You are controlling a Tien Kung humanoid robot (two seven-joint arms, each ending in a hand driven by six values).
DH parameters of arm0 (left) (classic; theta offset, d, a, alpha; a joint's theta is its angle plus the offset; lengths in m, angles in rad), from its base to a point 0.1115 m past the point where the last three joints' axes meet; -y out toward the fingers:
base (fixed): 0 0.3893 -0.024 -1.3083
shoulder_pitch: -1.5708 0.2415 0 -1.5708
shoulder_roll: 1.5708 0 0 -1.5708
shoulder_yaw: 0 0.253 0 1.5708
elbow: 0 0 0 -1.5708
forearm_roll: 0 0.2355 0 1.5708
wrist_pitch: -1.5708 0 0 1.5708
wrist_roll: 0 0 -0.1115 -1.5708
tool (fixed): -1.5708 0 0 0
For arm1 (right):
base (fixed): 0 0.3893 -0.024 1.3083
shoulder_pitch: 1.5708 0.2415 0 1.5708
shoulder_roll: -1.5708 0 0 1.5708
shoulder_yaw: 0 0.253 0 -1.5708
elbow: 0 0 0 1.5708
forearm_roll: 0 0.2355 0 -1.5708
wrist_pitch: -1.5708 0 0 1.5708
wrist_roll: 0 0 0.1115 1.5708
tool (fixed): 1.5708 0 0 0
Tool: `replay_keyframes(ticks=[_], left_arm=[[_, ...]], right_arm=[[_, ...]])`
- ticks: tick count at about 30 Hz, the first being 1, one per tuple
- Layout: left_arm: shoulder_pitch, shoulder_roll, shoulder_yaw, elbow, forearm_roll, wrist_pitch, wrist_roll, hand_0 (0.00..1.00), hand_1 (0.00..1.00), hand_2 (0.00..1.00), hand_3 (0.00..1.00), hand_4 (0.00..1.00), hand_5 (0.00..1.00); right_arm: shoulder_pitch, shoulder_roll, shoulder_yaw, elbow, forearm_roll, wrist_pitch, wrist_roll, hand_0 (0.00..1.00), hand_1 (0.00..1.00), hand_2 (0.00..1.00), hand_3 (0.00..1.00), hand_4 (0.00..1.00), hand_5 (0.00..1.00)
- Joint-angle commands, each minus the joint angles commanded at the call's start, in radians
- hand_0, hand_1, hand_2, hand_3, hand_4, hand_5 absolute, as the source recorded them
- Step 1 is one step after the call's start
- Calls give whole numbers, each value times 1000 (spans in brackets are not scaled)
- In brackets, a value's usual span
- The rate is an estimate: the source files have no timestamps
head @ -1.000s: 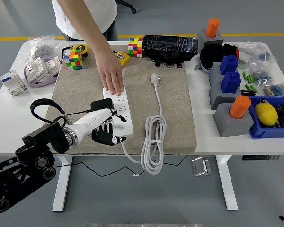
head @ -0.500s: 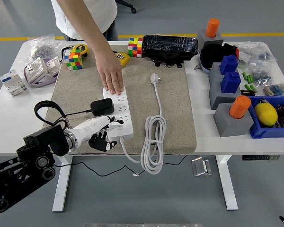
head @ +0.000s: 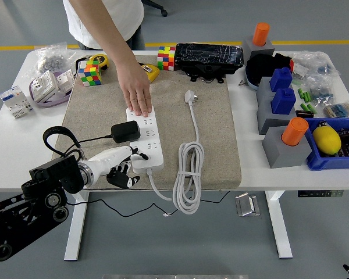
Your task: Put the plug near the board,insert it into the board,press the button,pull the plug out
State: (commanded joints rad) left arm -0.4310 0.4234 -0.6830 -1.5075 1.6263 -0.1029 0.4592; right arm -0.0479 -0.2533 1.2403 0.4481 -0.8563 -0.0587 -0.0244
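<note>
The white power board (head: 146, 137) lies on the beige mat (head: 215, 133). A black plug (head: 125, 132) sits at the board's left edge, its thin black cable (head: 64, 138) looping off to the left; whether its pins are in a socket I cannot tell. My left hand (head: 121, 166) hovers low by the board's near left corner, fingers relaxed and holding nothing, a short way from the plug. A person's hand (head: 138, 99) presses flat on the board's far end. The board's own white cord (head: 188, 180) lies coiled to the right, ending in a white plug (head: 190, 96).
On the far part of the mat stand two colour cubes (head: 89, 74) (head: 167, 57), a yellow tape measure (head: 151, 71) and a black box (head: 210, 57). Grey blocks with orange pegs (head: 286, 141) and a blue bin (head: 335, 145) fill the right side. Switch parts (head: 46, 87) lie far left.
My left hand has drawn back from over the board toward the near left edge, uncovering the black plug, which stays at the board. The person's hand has not moved.
</note>
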Motion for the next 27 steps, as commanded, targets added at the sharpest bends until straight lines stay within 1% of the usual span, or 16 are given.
replay_keyframes(ticks=[2, 8, 13, 18, 21, 25, 26, 27], left_arm=[[0, 0, 1, 1, -1, 0, 0, 76, 76, 138, 753, 655, 2], [-3, -3, 8, 10, -6, 4, -6, 74, 75, 137, 757, 664, 2], [-11, -10, 7, 13, -8, 15, -19, 73, 75, 136, 764, 659, 2], [-14, -10, 2, 13, -10, 20, -26, 73, 75, 136, 764, 659, 2], [-10, -5, -12, -4, -22, 18, -29, 73, 75, 136, 755, 658, 2], [-8, -2, -29, -21, -48, 30, -50, 73, 75, 136, 755, 658, 2], [-7, -2, -32, -21, -60, 36, -59, 76, 72, 137, 649, 745, 52], [-6, -2, -34, -19, -73, 47, -74, 76, 72, 137, 649, 745, 52]], right_arm=[[-1, 0, -1, -1, 0, 0, 0, 579, 660, 624, 558, 954, 568], [-1, 0, -1, 0, 0, 0, 0, 582, 660, 624, 558, 954, 567], [0, 1, 0, 0, 1, 1, 0, 582, 660, 623, 558, 954, 567], [0, 0, -1, 0, 1, 1, 0, 582, 660, 623, 558, 954, 567], [-1, 0, 0, 1, 1, 1, 0, 582, 660, 624, 557, 955, 568], [-2, 0, -2, -1, 1, 0, 0, 582, 660, 624, 557, 955, 568], [-2, 0, -2, -1, 1, 0, 0, 582, 660, 623, 557, 955, 569], [-2, 0, -3, -1, 1, 1, 0, 582, 660, 623, 557, 955, 569]])
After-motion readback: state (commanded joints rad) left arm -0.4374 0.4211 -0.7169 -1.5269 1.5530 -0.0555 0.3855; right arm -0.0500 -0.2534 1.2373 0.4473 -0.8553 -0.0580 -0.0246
